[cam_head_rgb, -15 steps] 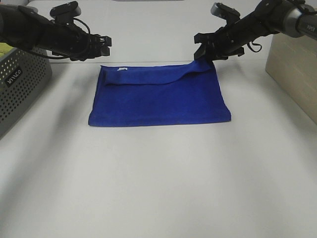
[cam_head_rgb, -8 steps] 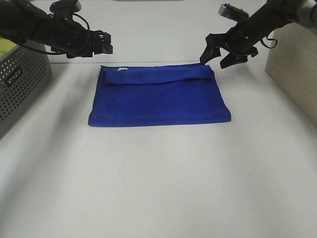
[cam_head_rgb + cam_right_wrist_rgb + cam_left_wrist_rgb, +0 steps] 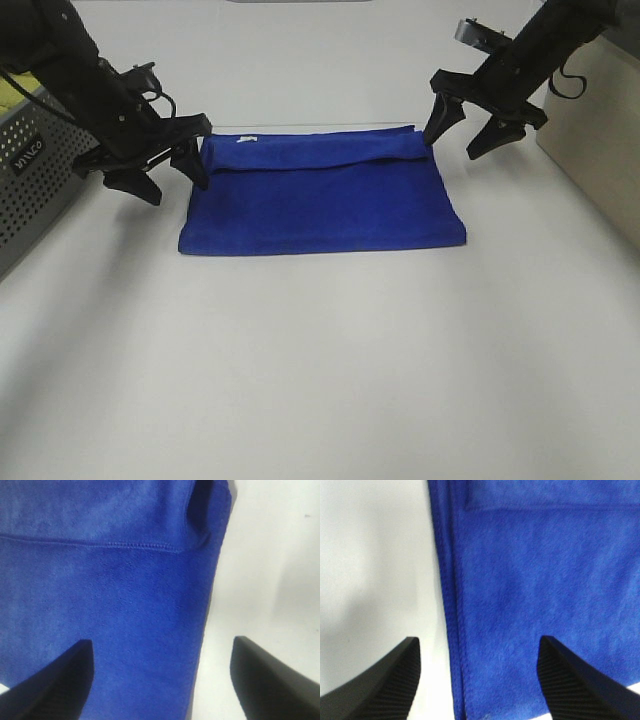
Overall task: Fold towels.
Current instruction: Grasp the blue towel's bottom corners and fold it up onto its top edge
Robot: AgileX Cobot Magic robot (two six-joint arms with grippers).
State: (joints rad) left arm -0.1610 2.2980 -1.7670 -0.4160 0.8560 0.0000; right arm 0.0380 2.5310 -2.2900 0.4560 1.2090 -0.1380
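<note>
Royal-blue towel (image 3: 320,205), folded once, is laid flat with each side edge between the spread, empty jaws of the left gripper (image 3: 172,182) and right gripper (image 3: 455,140), so a second fold is judged in hand, calling for both edges to be pinched.

The towel (image 3: 320,200) is seen as plush, fuzzy blue cloth with stitched hems. The desk (image 3: 320,380) is rendered smooth and matt. Ribbed, matt black pads (image 3: 395,685) are borne by the left tool (image 3: 478,641).
</note>
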